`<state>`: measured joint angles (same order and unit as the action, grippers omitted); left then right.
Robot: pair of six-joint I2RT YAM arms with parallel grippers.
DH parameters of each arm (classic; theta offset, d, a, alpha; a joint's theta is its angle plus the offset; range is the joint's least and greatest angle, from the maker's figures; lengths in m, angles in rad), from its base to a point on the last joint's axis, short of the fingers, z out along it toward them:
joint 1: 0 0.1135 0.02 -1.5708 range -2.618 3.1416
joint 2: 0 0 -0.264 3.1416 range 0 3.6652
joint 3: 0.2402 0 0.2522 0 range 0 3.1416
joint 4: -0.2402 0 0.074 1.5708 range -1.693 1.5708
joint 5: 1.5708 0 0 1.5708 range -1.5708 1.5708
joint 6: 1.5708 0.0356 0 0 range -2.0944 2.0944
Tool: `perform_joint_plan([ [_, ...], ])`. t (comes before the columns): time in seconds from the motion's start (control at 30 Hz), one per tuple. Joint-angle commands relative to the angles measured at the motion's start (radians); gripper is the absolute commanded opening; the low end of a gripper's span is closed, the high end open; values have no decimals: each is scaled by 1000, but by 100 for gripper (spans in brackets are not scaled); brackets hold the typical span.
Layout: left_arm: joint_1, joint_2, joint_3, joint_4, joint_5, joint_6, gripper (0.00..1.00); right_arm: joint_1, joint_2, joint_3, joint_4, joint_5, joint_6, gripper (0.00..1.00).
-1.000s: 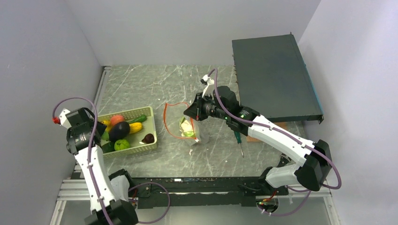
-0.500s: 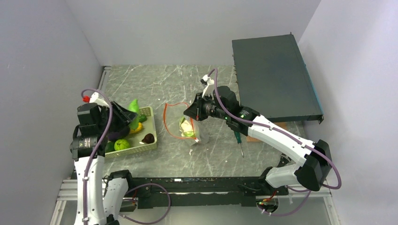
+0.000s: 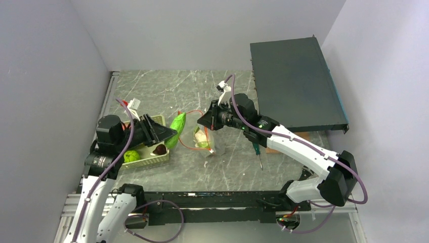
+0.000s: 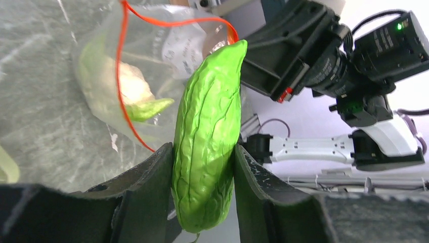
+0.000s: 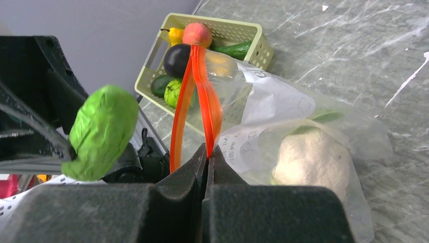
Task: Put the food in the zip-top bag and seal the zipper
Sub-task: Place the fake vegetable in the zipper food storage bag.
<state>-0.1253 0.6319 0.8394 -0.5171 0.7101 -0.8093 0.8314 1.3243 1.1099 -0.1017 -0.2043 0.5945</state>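
My left gripper (image 3: 168,135) is shut on a long green toy vegetable (image 3: 177,129) and holds it in the air just left of the zip-top bag's mouth; it fills the left wrist view (image 4: 207,136). The clear zip-top bag (image 3: 202,139) stands open with its red-orange zipper (image 3: 183,126) looping round the mouth. A whitish-green toy vegetable (image 5: 311,157) lies inside. My right gripper (image 3: 208,120) is shut on the zipper strip (image 5: 205,101) and holds the mouth up. More food lies in the green basket (image 3: 152,158).
The basket holds a lime-green fruit (image 3: 131,156) and a dark purple piece (image 3: 160,149). A green-handled screwdriver (image 3: 257,152) lies right of the bag. A dark flat case (image 3: 296,86) covers the back right. Grey walls close the left and back sides.
My left arm has swung right from the basket, carrying the green vegetable to the bag's mouth. The right arm and the bag have stayed put.
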Motion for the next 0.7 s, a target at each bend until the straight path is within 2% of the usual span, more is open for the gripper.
perform_joint_plan([
  [0.0, -80, 34, 59, -41, -32, -10, 6, 7, -11, -1, 92, 37, 24, 0],
  [0.1, -138, 112, 91, -113, -75, -16, 1, 15, -14, -3, 97, 40, 22, 0],
  [0.27, -228, 222, 84, -26, -58, -133, 0, 75, -23, 11, 97, 91, -38, 0],
  [0.5, -235, 233, 62, 26, -210, -288, 0, 129, -82, -27, 155, 144, -74, 0],
  [0.67, -238, 256, -21, 184, -178, -443, 0, 128, -87, -47, 189, 138, -29, 0],
])
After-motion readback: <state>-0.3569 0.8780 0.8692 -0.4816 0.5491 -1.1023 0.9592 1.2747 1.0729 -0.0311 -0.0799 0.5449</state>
